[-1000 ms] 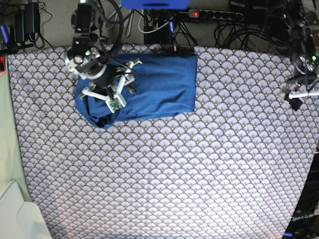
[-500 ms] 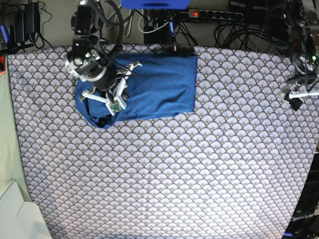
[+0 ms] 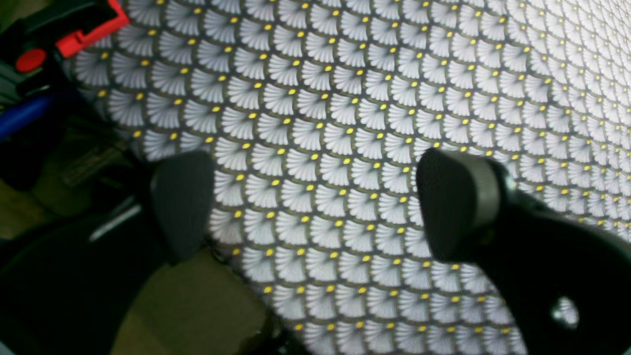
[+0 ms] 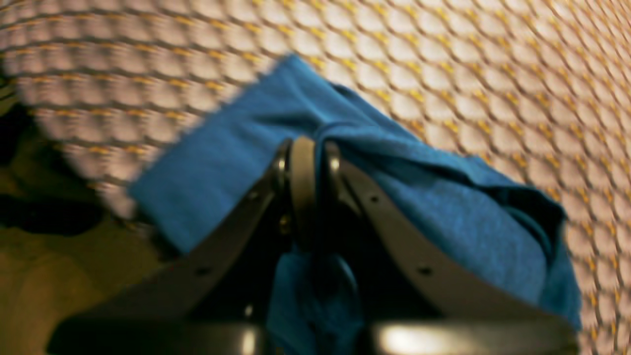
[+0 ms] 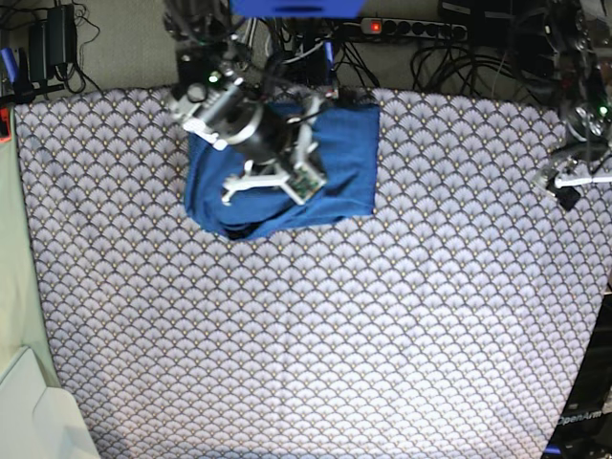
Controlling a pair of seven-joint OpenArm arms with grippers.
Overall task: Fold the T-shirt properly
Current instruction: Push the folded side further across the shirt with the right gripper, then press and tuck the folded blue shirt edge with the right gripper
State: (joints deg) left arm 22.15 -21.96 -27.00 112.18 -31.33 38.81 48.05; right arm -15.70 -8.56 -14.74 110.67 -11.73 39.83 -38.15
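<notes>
The blue T-shirt lies as a folded bundle at the back of the patterned table. My right gripper hangs over the shirt's middle, shut on a pinch of its fabric. In the right wrist view the jaws meet with blue T-shirt cloth bunched between and below the right gripper. My left gripper sits at the table's far right edge, away from the shirt. In the left wrist view the left gripper is open, with only patterned cloth between its fingers.
A power strip and tangled cables lie behind the table's back edge. A pale box sits at the lower left corner. Red and blue hardware lies off the table edge beside the left gripper.
My right gripper closed on the shirt's left side and carried it rightward, so the shirt's left edge has folded in toward the middle. The left arm has not moved.
</notes>
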